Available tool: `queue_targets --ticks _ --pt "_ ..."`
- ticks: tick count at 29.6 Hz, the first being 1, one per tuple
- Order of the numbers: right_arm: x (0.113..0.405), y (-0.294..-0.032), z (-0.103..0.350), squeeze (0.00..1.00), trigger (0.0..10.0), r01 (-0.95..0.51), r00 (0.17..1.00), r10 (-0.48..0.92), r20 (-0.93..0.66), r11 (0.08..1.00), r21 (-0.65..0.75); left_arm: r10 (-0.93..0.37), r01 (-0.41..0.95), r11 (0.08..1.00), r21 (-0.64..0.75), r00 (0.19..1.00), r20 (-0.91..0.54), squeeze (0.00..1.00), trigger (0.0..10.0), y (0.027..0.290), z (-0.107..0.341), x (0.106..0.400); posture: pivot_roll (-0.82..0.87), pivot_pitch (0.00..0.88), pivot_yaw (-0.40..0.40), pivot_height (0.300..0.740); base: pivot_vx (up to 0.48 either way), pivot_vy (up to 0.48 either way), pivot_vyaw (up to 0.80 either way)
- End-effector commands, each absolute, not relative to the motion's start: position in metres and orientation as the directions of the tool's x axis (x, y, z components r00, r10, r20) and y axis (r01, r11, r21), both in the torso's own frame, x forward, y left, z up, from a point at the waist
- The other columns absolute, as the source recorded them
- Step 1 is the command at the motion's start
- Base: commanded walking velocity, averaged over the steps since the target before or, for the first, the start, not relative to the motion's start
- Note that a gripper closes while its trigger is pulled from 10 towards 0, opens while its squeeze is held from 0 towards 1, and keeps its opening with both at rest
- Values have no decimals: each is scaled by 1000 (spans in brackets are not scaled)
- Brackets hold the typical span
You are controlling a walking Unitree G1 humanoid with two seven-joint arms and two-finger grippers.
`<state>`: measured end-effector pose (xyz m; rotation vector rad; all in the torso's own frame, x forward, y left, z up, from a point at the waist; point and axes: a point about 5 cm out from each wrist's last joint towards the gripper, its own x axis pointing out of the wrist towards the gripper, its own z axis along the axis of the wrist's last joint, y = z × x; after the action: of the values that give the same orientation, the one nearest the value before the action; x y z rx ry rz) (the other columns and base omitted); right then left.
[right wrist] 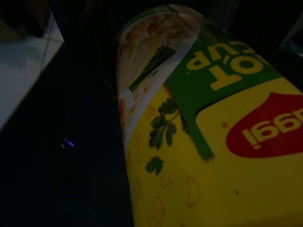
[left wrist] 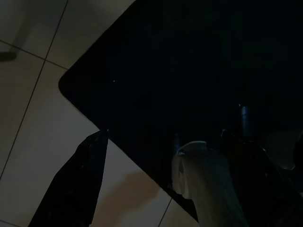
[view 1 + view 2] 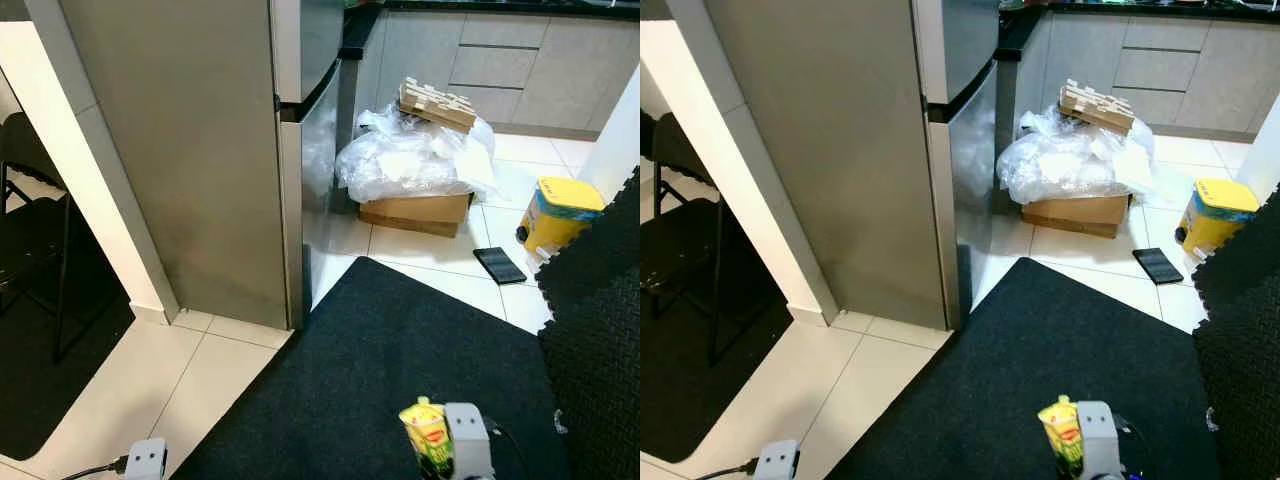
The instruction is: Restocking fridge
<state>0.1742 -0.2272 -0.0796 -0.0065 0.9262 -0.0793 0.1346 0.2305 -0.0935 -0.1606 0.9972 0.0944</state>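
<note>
**Q:** What's the right claw (image 3: 440, 450) got? Any label readable?

**A:** A yellow noodle cup (image 1: 213, 142). The right wrist view catches a red Maggi badge cut off at the frame edge, "HOT CUP" in yellow letters on a green band, little parsley and noodle drawings on the yellow wall, and a food photo. Looks like glossy paper or plastic, tapered round shape. From the head views it sits at about 6 o'clock, low over the black mat (image 3: 400, 370), right against the silver wrist block. The claw is pinching the cup, though the fingers themselves are mostly hidden.

**Q:** And the left claw (image 2: 142, 179)?

**A:** Hanging idle over the mat's corner and the cream floor tiles (image 3: 200, 390). In the dim left wrist view its fingers look spread, both black.

**Q:** Fridge?

**A:** The fridge (image 3: 220, 150) stands at 11 to 12 o'clock, brushed grey metal, tall, doors closed.

**Q:** What's around?

**A:** At 1 o'clock, just beside the fridge, a cardboard box (image 3: 415, 212) with crinkly clear plastic bags (image 3: 410, 160) heaped on it and a slatted wooden piece (image 3: 437, 103) on top. A dark flat phone-like slab (image 3: 499, 265) lies on the tiles at 2 o'clock, near a yellow tub (image 3: 558, 215). Grey worktop cabinets (image 3: 500, 60) are behind. A black folding chair (image 3: 30, 230) is at 9 o'clock.
</note>
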Motion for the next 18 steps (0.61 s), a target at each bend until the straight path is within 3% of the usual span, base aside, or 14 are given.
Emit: queue_targets --ticks 1,18 --pt "170 -231 -81 0 10000 97 585 -91 -806 994 -42 -2 -157 982 -103 542 -841 0 10000 225 -95 134 -18 0 14 740 0 0 0" --pt "161 -252 -79 0 10000 159 565 -167 -808 983 -92 -16 -186 975 -123 491 -871 0 10000 217 -104 109 -23 0 4 740 0 0 0"
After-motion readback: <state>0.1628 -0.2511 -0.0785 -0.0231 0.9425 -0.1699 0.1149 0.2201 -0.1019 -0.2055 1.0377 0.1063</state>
